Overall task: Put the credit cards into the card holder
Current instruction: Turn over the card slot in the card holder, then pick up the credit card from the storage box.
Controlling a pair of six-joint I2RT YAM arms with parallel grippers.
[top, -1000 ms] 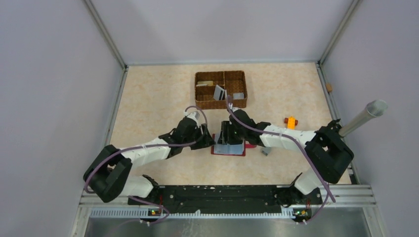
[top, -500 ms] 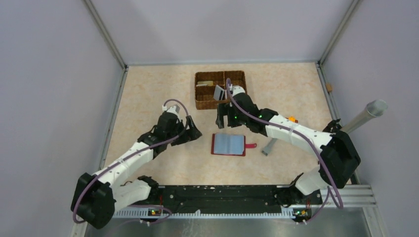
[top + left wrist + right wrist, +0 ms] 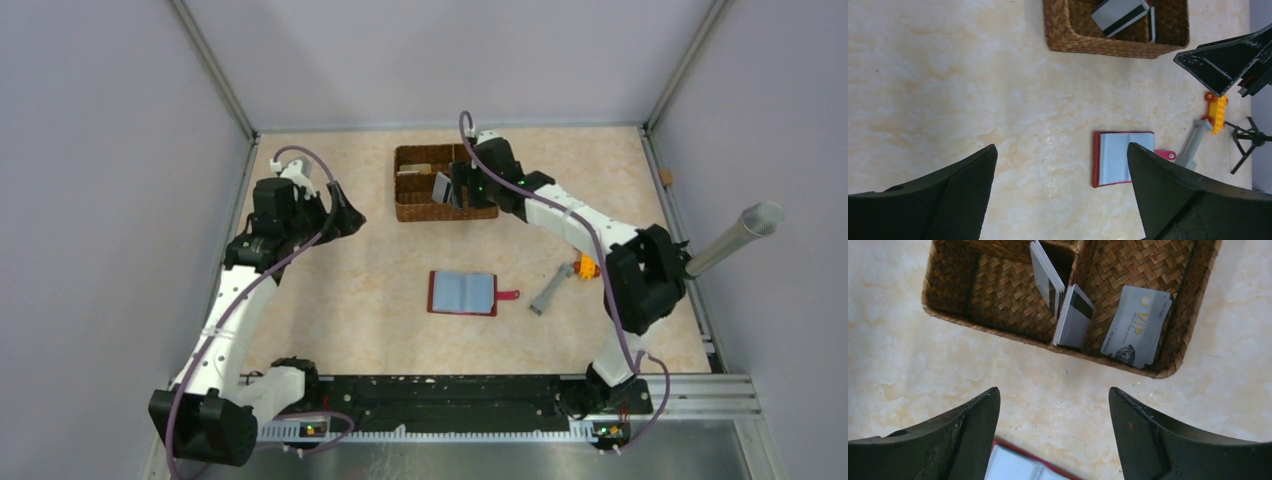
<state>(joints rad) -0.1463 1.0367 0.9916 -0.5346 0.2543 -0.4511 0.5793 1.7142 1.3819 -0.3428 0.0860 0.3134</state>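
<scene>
The card holder [image 3: 462, 293] lies open and flat mid-table, red-edged with clear pockets and a pink snap tab; it also shows in the left wrist view [image 3: 1123, 159]. Several credit cards sit in the wicker basket: a grey VIP card [image 3: 1135, 325], a striped grey card [image 3: 1074, 315] and a leaning stack [image 3: 1047, 272]. My right gripper [image 3: 458, 185] hovers over the basket's front edge, open and empty [image 3: 1054, 389]. Far left and raised, my left gripper [image 3: 345, 215] is also open and empty [image 3: 1062, 146].
The brown divided wicker basket [image 3: 430, 212] stands at the back centre. A grey tool [image 3: 548, 290] and an orange brick [image 3: 588, 266] lie right of the holder. A metal tube [image 3: 738, 235] slants in from the right wall.
Both grippers have opened and left the card holder. The left arm swung back and to the left; the right arm moved away to the basket.
</scene>
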